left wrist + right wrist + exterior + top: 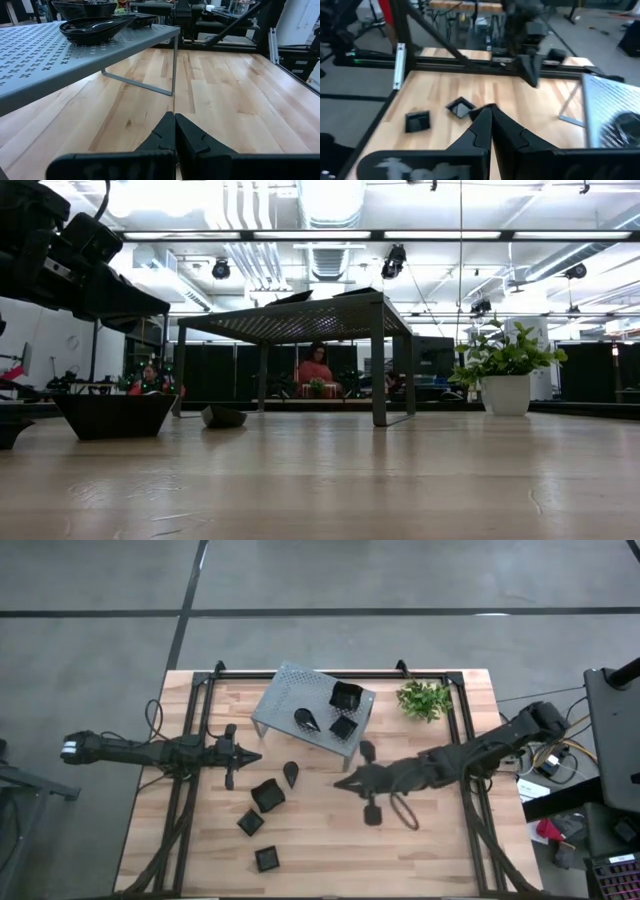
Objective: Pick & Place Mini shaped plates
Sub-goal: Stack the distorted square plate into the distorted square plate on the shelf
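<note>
**Both fingers pairs closed and empty above the surface**

The pale wooden plank surface [430,830] is carrying a grey perforated metal shelf [290,692] near its far edge, beside a leafy plant [424,699]. Three glossy black mini shaped plates [346,696] are sitting on the shelf; four more [267,796] are lying toward the near left corner. The left gripper [256,755] and right gripper [340,781] are hovering mid-surface, fingers pressed together, holding nothing.

Small black mini shaped plates, seven visible.
- On grey perforated metal shelf [290,690]: two square dishes [347,695], [342,726]; one teardrop dish [306,719].
- On wooden table [440,840]: one teardrop dish [291,774]; three square dishes [267,795], [250,823], [267,859], spaced apart.
</note>
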### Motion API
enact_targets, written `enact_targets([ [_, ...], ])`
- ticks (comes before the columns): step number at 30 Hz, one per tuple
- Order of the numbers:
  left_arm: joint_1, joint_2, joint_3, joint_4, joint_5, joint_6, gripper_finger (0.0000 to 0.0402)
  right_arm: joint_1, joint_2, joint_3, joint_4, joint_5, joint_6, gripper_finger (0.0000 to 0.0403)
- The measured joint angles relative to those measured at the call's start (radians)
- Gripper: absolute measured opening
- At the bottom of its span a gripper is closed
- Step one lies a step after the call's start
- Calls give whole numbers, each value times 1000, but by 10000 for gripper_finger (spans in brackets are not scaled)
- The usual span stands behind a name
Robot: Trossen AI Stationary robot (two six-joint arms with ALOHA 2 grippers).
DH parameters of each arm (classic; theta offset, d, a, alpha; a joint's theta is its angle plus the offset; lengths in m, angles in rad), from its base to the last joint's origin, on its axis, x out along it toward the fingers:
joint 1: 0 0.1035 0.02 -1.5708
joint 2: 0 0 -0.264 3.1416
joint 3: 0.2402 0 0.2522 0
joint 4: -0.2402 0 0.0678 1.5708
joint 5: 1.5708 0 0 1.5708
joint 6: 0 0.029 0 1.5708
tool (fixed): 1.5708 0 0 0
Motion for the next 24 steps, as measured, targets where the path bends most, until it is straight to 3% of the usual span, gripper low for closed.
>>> enact_targets([
  [4,0,0,0,-2,0,0,0,0,-125,-183,125,2,2,8],
  [10,0,0,0,-3,0,0,0,-1,-340,-417,140,3,17,8],
  [20,0,0,0,-3,0,-1,0,-11,-695,-704,240,41,-26,8],
  [24,0,0,0,3,0,-122,0,-19,-808,-792,219,34,-52,8],
])
